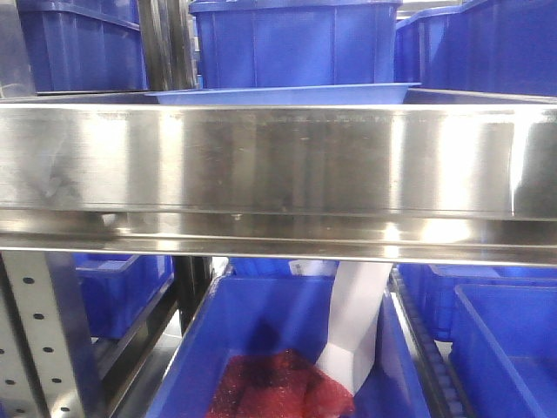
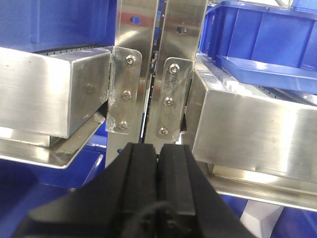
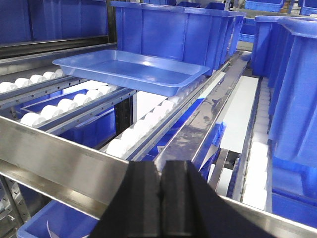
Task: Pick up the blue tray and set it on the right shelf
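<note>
Several deep blue storage bins (image 3: 173, 27) stand behind and beside the blue tray (image 3: 131, 69), which rests on the white rollers (image 3: 133, 136) of the right shelf (image 1: 278, 161). From the front, the shelf's broad steel rail hides all but the tray's rim (image 1: 287, 94). Below the rail, another bin (image 1: 287, 348) holds red mesh (image 1: 278, 383) and a white piece (image 1: 352, 331). The tray is shallow, glossy, light blue, with rounded corners and a flared rim. Both the left fingers (image 2: 157, 173) and the right fingers (image 3: 161, 191) are clenched together, gripping nothing, apart from the tray.
</note>
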Robot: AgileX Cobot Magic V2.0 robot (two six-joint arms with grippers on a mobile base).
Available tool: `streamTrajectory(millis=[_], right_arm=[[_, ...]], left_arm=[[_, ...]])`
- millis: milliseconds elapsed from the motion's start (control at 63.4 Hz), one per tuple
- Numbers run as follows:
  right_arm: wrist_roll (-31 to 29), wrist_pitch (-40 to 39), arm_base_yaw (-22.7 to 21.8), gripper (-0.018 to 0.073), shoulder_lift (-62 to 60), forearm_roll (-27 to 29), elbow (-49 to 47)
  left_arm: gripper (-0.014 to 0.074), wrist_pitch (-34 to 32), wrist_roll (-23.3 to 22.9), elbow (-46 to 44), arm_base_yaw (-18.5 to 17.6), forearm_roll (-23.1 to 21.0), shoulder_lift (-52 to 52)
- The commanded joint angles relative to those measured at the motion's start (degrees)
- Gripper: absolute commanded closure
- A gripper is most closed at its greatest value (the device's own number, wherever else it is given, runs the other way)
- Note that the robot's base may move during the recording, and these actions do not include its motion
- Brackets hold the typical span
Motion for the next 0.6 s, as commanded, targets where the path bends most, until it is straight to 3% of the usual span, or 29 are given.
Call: streamTrajectory(millis=[0,394,473,584], right_arm=[[-0.2,-5.3,0.1,0.0538,0.7,-0.8,-1.6],[-0.2,-5.4,-0.4,0.0538,0.7,0.2,-1.6],[-2.5,-5.3,-3.5,0.0538,0.7,1.6,-0.7],[-11.0,-7.7,-11.9,0.0538,-0.4,9.2,2.1]], left_arm=[[0.0645,-5.6,0.3,1.8,0.1,-0.4,-0.9],[0.0645,-5.6,0.3,1.8,0.1,-0.4,-0.9],[0.0645,-5.6,0.3,1.8,0.1,-0.4,-0.9],[0.0645,-5.6,0.3,1.8,0.1,-0.4,-0.9]])
